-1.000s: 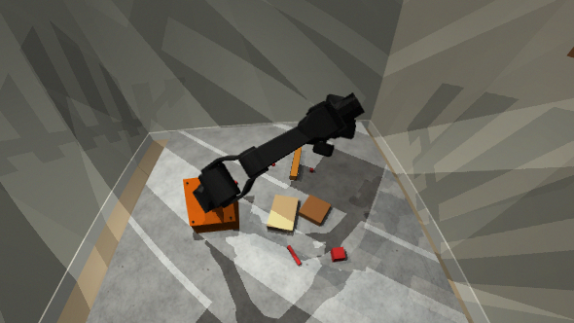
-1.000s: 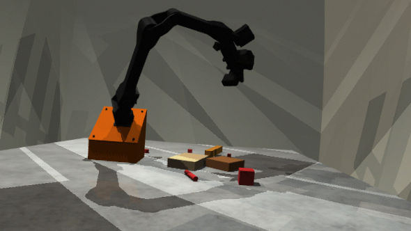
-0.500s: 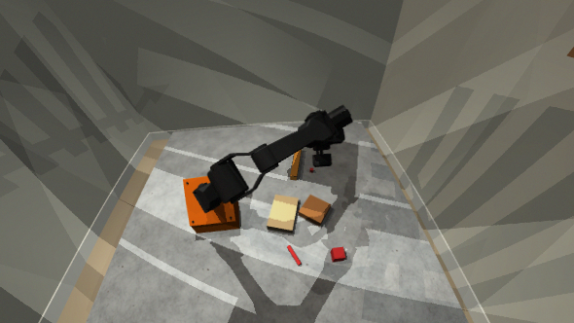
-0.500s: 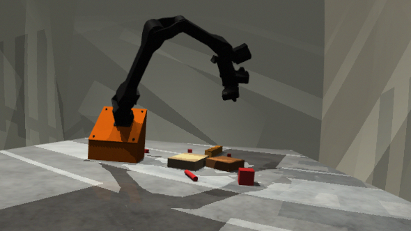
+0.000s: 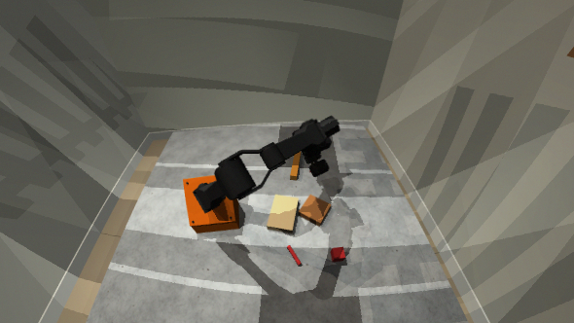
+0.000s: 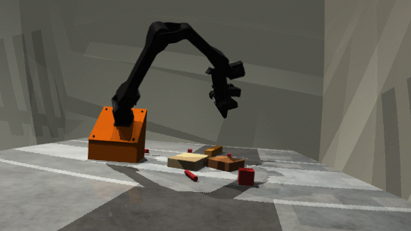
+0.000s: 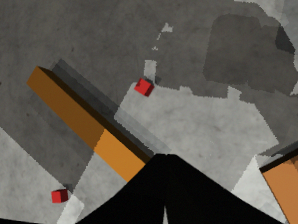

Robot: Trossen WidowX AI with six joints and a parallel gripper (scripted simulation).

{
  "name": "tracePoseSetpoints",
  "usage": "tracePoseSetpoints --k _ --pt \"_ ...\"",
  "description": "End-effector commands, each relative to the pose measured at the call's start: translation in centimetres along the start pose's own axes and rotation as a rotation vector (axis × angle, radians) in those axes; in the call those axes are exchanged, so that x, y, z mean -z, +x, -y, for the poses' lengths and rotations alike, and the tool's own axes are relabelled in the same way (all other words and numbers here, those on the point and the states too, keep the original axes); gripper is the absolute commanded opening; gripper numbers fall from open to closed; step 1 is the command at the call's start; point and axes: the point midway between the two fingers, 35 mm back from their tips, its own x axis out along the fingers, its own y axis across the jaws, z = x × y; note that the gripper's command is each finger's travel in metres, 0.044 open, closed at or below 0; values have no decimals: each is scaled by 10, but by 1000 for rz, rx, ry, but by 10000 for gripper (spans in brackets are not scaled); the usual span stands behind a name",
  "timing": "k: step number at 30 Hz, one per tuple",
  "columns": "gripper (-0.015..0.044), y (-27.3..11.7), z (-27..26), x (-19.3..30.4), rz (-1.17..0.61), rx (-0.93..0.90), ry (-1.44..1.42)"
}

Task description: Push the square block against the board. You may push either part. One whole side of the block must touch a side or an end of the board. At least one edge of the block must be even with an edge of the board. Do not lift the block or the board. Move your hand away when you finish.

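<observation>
The pale yellow board point(image 5: 283, 213) point(image 6: 186, 158) lies flat in front of the arm's base. The brown square block point(image 5: 315, 209) point(image 6: 226, 163) lies flat just right of it, turned at an angle to it. Its left corner is very near the board's right side; I cannot tell whether they touch. The block point(image 7: 284, 186) shows in part at the lower right of the wrist view. My gripper point(image 5: 318, 168) point(image 6: 224, 116) point(image 7: 164, 164) is shut and empty. It hangs in the air, well above the floor, behind the block and clear of both parts.
An orange bar point(image 5: 295, 167) point(image 6: 214, 150) point(image 7: 85, 117) lies behind the board. A red cube point(image 5: 338, 254) point(image 6: 246, 177) and a red stick point(image 5: 294, 255) point(image 6: 191, 175) lie in front. Small red cubes point(image 7: 144, 87) point(image 7: 59, 195) lie near the bar. The orange base point(image 5: 209, 221) point(image 6: 115, 151) stands left.
</observation>
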Motion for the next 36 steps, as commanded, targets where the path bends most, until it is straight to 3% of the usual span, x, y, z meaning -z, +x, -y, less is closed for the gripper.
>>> tracePoseSetpoints --k 1,29,36 --pt "0 16 3 18 -59 47 -124" --pt "0 73 33 123 -470 159 -964" --pt "0 74 33 125 -481 158 -985"
